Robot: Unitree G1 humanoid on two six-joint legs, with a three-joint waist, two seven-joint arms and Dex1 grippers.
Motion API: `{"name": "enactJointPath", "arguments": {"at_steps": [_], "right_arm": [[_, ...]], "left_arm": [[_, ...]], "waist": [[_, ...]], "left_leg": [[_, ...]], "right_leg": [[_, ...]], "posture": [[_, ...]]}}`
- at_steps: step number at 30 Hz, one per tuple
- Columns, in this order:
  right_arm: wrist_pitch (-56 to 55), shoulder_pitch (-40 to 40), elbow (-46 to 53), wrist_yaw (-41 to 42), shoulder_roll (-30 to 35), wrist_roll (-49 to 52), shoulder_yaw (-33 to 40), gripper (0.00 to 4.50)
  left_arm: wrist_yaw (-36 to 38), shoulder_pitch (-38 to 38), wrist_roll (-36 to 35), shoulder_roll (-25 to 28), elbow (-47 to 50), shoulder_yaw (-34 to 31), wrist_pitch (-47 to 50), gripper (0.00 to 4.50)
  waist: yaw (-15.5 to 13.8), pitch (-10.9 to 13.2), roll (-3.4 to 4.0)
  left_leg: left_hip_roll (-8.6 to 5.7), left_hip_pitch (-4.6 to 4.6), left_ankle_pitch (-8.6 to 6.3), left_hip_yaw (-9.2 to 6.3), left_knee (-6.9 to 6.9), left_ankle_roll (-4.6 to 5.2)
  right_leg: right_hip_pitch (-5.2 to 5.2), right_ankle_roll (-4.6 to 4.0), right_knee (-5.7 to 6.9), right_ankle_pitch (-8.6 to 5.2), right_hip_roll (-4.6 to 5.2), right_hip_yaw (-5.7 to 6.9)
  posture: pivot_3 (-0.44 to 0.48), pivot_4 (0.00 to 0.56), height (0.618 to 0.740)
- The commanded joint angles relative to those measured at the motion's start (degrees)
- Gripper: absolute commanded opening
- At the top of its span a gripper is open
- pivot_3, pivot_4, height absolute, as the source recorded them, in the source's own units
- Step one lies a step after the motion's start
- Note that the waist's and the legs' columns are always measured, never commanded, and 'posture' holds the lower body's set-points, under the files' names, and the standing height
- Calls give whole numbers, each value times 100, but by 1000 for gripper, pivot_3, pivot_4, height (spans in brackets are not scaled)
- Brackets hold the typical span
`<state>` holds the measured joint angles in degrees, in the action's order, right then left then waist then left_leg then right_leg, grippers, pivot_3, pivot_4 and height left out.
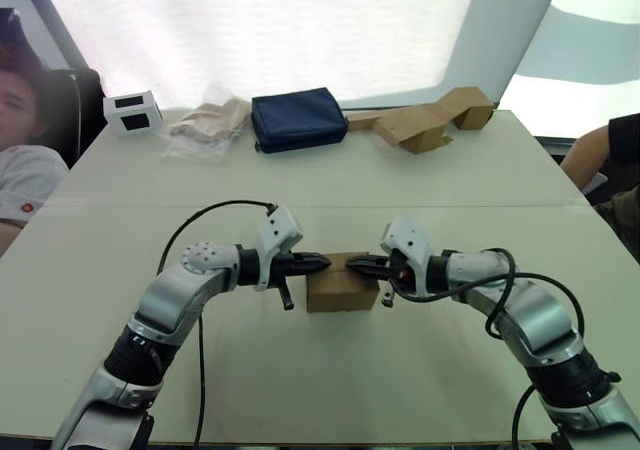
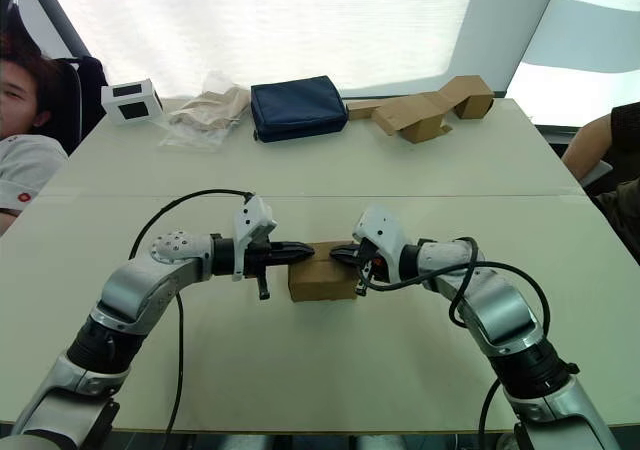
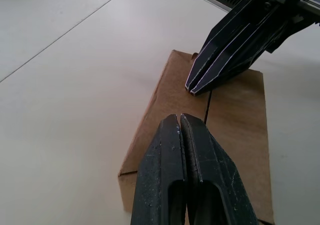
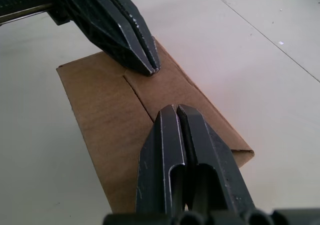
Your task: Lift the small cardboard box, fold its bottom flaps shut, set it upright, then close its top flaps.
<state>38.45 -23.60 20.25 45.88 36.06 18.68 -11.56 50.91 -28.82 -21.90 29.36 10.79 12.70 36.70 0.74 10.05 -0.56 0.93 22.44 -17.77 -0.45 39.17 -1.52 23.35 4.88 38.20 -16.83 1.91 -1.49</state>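
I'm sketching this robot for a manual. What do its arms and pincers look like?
Both arms are silver-grey metal tubes with black ribbed bands near the elbow and pale grey wrist housings. A loose black cable loops along each arm. The left pincer and right pincer each have two black tapered fingers narrowing to a point; on the right pincer pale lines edge the fingers, with a toothed rail behind them.

One small plain brown cardboard box (image 1: pixel 341 288), one navy blue fabric pouch (image 1: pixel 298 118), one white box with black panels (image 1: pixel 134 112), one crumpled clear plastic bag (image 1: pixel 208 125), two angular folded brown cardboard pieces (image 1: pixel 425 125), two black-fingered grippers: left gripper (image 1: pixel 322 263), right gripper (image 1: pixel 353 263), two people at tabletop (image 1: pixel 300 185) edges.
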Motion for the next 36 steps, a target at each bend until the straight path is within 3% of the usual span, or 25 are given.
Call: {"name": "enactJointPath", "arguments": {"at_steps": [1,6,11,14,18,26,31,36], "right_arm": [[-147,-81,-111,43,8,-116,-17,0],[-246,-168,-221,80,-38,-51,100,0],[-328,-98,-216,-157,-505,802,1223,0],[-350,177,-90,-272,-665,1240,1871,0],[92,605,70,-394,-558,1890,2594,0],[336,2027,28,311,554,1865,2770,0],[277,2308,-380,671,874,1885,2845,0],[139,2162,-794,816,922,1736,2713,0]], "left_arm": [[118,-14,106,68,-44,20,-207,69],[74,-59,126,-9,-218,-138,-311,69],[-157,-199,-628,-88,-219,-1102,251,69],[-579,-22,-682,-107,30,-1661,60,69],[-397,605,-741,452,505,-1894,219,69],[345,2365,-1521,1609,1473,-2251,1040,69],[231,2988,-1799,1634,1668,-2580,1110,69],[131,3160,-1819,1589,1783,-2456,1057,69]], "waist": [[0,0,0],[0,0,0],[11,1,-1],[-5,0,-1],[-7,1,-1],[12,0,1],[0,0,2],[-2,0,2]], "left_leg": [[0,0,0,0,0,0],[0,-1,0,0,0,0],[2,0,0,0,0,0],[4,0,0,-2,-1,0],[1,2,-1,-1,-4,1],[-2,-4,-1,3,-6,2],[-4,-9,-1,5,-7,2],[-6,-17,-2,5,-8,3]], "right_leg": [[0,0,0,0,0,0],[0,0,0,0,-1,1],[0,0,1,0,-1,0],[0,0,1,0,-2,0],[-1,0,-3,0,19,-4],[-6,0,-2,0,33,1],[-12,-1,-3,-1,41,4],[-21,-1,-6,-1,40,5]], "posture": [[0,150,740],[0,150,740],[0,150,740],[0,150,740],[0,150,740],[0,150,740],[0,150,740],[0,150,740]]}}
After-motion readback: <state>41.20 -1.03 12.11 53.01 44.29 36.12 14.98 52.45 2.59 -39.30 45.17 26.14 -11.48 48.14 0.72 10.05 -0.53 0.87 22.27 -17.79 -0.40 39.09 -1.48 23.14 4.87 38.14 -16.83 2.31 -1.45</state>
